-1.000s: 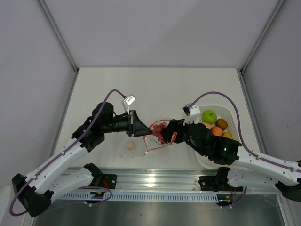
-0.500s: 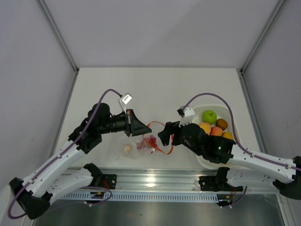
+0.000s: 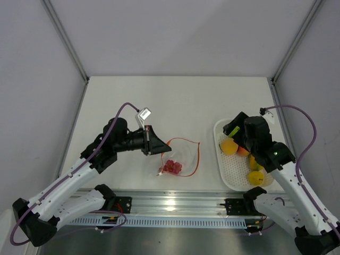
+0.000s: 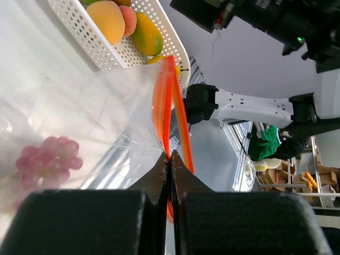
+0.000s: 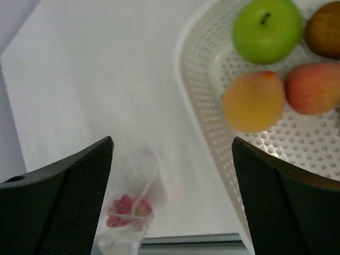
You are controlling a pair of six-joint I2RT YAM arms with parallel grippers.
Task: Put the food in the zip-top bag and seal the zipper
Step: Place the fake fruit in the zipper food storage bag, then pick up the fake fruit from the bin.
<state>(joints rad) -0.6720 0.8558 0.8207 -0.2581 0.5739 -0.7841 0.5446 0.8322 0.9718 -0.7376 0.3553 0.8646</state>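
A clear, thin plastic zip-top bag (image 3: 180,155) hangs from the left gripper over the white tabletop (image 3: 175,101), between two white-and-black robot arms and near the front edge. An orange-red zipper strip (image 4: 166,106) runs along the bag's mouth. Seen from above, the mouth gapes open in a wide loop.

The left fingers (image 4: 156,183) are pressed tight together on the zipper strip, pinching it at the left side of the mouth. Inside the bag, toward its near end, sits a cluster of small red grape-like pieces (image 3: 172,167).

To the right, apart from the bag, a white perforated plastic tray (image 3: 229,171) holds other toy fruit. The right wrist camera shows four pieces:
- a round green apple (image 5: 267,29);
- a round orange fruit (image 5: 254,101) just below the apple;
- a pink-red peach-like fruit (image 5: 313,87) right beside the orange one;
- a brown fruit (image 5: 325,24) at the picture's edge.

From above, a yellow fruit (image 3: 255,178) lies at the tray's near end.

The right fingers (image 5: 66,194) are spread wide and hold nothing. They hang above the tray's left rim and the tabletop beside it. In that camera's view, the bag with its red cluster appears small and low between them.
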